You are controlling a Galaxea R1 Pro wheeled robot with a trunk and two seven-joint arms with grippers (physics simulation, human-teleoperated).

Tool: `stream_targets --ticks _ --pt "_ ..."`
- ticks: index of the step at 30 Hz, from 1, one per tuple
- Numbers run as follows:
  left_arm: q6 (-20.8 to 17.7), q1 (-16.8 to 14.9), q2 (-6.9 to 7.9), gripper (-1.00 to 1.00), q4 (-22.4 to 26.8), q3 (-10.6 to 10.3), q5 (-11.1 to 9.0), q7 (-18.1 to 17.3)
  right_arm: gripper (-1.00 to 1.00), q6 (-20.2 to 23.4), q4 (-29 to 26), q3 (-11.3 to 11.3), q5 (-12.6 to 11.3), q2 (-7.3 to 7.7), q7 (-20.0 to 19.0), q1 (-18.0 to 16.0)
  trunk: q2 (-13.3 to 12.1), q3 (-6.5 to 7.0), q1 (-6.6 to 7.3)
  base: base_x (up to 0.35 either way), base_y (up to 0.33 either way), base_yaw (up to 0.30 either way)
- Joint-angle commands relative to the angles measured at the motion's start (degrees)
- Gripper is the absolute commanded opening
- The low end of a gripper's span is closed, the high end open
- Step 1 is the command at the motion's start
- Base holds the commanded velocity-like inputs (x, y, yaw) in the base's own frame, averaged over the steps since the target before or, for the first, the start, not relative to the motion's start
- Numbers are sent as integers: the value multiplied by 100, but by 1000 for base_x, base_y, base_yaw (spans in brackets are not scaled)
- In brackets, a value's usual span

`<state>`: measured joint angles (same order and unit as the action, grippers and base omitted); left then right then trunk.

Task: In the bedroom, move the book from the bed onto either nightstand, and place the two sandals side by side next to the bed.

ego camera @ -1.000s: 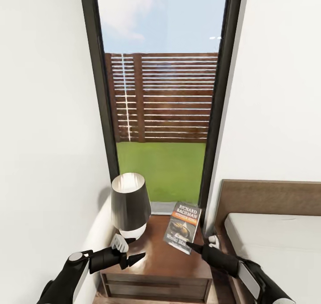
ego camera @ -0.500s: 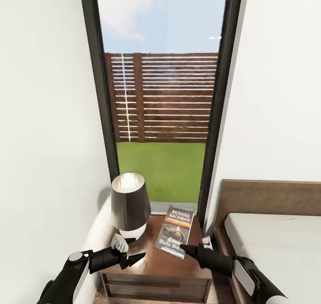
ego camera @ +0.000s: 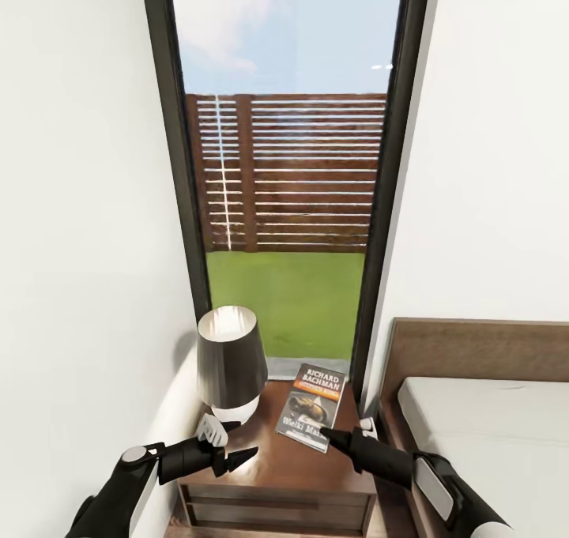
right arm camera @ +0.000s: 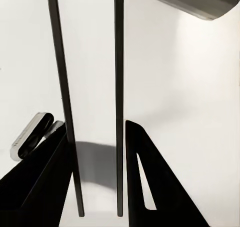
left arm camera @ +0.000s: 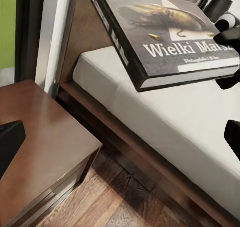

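The book [ego camera: 310,408], dark-covered with "Richard Bachman" lettering and an orange band, hangs tilted just over the nightstand [ego camera: 273,463] beside the bed [ego camera: 490,419]. My right gripper [ego camera: 330,437] is shut on the book's near edge. In the left wrist view one finger lies on the book's [left arm camera: 165,32] cover and the other under it. My left gripper [ego camera: 243,456] is open over the nightstand's front left, with nothing in it. The sandals are out of view.
A lamp [ego camera: 229,360] with a dark shade stands at the nightstand's back left. A tall black-framed window [ego camera: 288,206] lies behind it, with white walls on both sides. The headboard [ego camera: 474,348] rises at the right. Wood floor [left arm camera: 110,202] shows between nightstand and bed.
My right gripper has carried the book down and to the left, closer to the nightstand's top. The left arm has stayed put.
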<state>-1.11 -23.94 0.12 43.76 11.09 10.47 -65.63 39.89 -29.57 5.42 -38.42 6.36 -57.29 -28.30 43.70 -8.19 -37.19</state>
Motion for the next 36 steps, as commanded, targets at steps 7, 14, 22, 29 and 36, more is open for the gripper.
stream_targets --ticks 7,14,22,29,36 --pt "-12 -5 -11 100 -147 25 36 -23 -100 29 16 21 -103 10 663 -9 8 -9 -2 204 0 0" --pt "-7 -5 -12 100 -177 25 34 -20 -100 28 23 12 -109 13 824 -9 8 -9 -2 45 0 0" --pt "-3 -5 -28 100 -183 20 37 -23 -100 20 35 12 -107 8 841 -9 8 -9 -2 68 0 0" --pt "-3 -5 -176 100 -183 24 42 -28 -100 18 46 10 -107 9 848 -8 8 -9 -2 182 0 0" --pt "-3 -5 -211 100 -183 25 44 -39 -100 -11 94 4 -104 3 869 -9 8 -9 -2 17 0 0"
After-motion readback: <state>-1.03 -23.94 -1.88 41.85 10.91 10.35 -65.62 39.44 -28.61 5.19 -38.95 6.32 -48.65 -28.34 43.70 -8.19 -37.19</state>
